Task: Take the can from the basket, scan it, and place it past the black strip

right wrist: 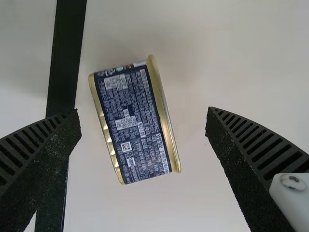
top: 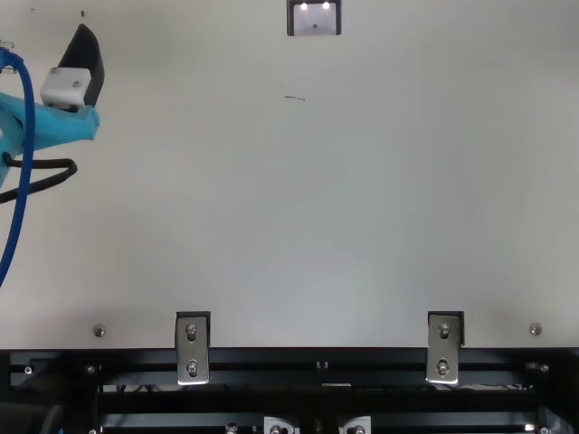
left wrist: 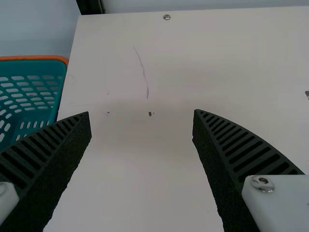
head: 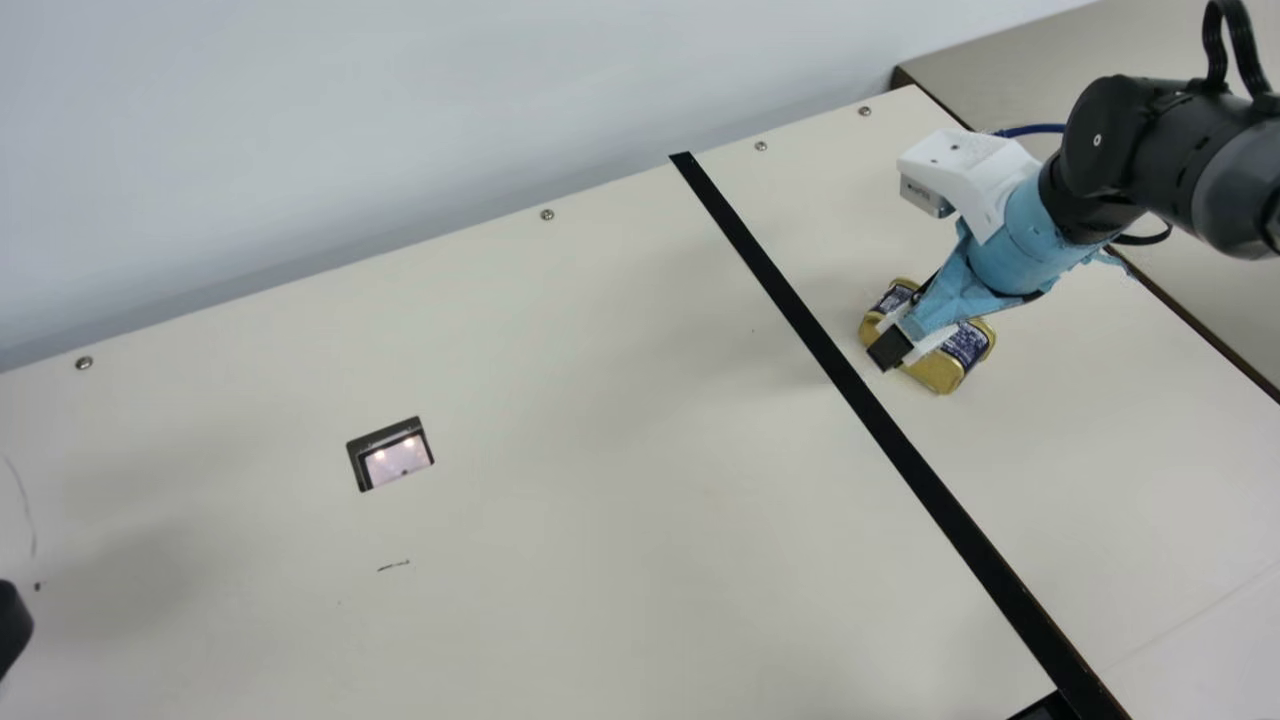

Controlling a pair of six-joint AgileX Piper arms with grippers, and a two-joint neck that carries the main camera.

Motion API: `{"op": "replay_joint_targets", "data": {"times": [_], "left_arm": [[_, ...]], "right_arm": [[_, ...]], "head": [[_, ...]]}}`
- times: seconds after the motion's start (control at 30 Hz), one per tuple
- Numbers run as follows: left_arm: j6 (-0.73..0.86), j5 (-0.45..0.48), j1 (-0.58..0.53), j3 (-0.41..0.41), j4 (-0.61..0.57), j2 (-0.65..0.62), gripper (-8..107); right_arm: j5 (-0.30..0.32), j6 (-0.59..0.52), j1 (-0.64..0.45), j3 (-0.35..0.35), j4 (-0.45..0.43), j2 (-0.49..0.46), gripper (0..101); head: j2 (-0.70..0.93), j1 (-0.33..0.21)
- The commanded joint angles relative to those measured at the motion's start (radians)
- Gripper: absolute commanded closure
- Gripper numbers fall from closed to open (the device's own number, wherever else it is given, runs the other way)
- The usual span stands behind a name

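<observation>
The gold-and-blue can [head: 938,368] lies on its side on the table, right of the black strip [head: 868,400]. My right gripper [head: 892,350] is over it in the main view. In the right wrist view, the can [right wrist: 133,123] sits between the spread fingers of my right gripper [right wrist: 144,113], with gaps at both sides. My left gripper [top: 83,65] is at the top view's left edge; the left wrist view has my left gripper [left wrist: 141,115] open with bare table between its fingers. Part of the teal basket [left wrist: 34,59] with an orange rim appears there too.
A scanner window [head: 395,458] is set into the table left of the strip, with lights glowing in it. A pale wall [head: 400,120] borders the far edge. Metal brackets [top: 192,348] and a black frame line the near edge.
</observation>
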Motion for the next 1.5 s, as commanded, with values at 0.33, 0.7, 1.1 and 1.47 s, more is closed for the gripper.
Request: {"op": "replay_joint_targets", "data": {"times": [0.33, 0.7, 1.1, 1.47], "left_arm": [[0.000, 0.000, 0.000, 0.000, 0.000, 0.000, 9], [0.000, 0.000, 0.000, 0.000, 0.000, 0.000, 9], [0.000, 0.000, 0.000, 0.000, 0.000, 0.000, 9], [0.000, 0.000, 0.000, 0.000, 0.000, 0.000, 9]], "right_arm": [[0.021, -0.013, 0.104, -0.083, 0.138, -0.056, 0], [0.020, 0.002, 0.271, -0.114, 0.265, -0.101, 0], [-0.003, 0.012, 0.425, -0.106, 0.357, -0.136, 0], [-0.080, 0.039, 0.531, -0.088, 0.360, -0.165, 0]], "head": [[0.074, -0.038], [0.290, -0.057], [0.532, -0.083], [0.548, -0.085]]}}
